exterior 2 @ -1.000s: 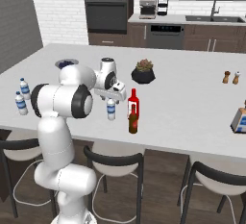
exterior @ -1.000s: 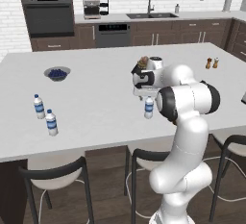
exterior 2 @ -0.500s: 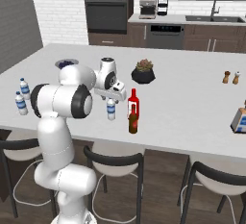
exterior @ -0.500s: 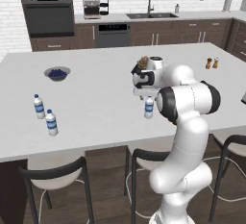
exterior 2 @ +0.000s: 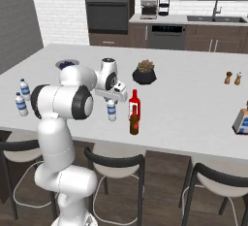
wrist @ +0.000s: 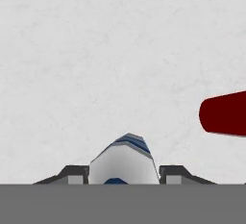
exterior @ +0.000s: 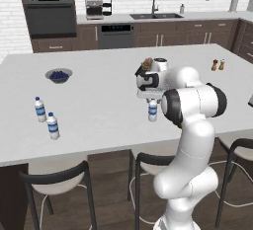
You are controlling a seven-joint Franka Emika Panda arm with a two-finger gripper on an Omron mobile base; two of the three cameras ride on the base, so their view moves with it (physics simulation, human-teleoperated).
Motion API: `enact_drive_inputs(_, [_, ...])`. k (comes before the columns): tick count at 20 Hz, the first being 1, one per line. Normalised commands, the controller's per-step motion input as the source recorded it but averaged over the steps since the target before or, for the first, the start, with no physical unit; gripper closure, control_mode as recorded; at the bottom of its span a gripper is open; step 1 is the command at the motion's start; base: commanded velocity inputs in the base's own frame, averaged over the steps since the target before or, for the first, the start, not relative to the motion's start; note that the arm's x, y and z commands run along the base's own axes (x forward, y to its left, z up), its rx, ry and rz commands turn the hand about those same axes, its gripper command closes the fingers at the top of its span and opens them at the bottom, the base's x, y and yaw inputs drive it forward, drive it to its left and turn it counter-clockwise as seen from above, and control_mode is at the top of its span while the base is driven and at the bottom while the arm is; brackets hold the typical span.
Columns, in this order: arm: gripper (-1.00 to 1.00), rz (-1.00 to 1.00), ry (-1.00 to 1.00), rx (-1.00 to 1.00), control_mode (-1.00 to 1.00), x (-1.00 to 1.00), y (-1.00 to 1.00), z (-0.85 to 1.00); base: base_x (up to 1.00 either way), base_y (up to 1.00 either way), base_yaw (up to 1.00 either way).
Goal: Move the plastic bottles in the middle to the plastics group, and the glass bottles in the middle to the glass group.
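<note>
Upright on the counter [exterior: 99,110], cap up, the middle water bottle [exterior 2: 112,109] stands beside the red bottle [exterior 2: 135,104]; the gripper [wrist: 124,174] pinches it from above, a finger [wrist: 72,173] on each side.

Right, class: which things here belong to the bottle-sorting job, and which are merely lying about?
Job:
- water bottle under the gripper
- red bottle
- dark brown bottle
- plastics group
- glass group

Lying about:
- potted plant
- bowl
- stools
</note>
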Motion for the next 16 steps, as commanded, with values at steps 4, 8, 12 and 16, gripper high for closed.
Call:
enact_drive_inputs(4, [1.00, 0.01, -0.05, 0.02, -1.00, -0.04, 0.15, 0.27, 0.00, 0.00, 0.00])
enact_drive_inputs(8, [1.00, 0.08, -0.09, 0.00, -1.00, -0.02, 0.82, 0.45, 0.00, 0.00, 0.00])
enact_drive_inputs(12, [1.00, 0.11, -0.07, 0.00, -1.00, -0.04, 0.99, 0.35, 0.00, 0.00, 0.00])
enact_drive_inputs(16, [1.00, 0.19, -0.01, 0.00, -1.00, -0.02, 0.98, 0.19, 0.00, 0.00, 0.00])
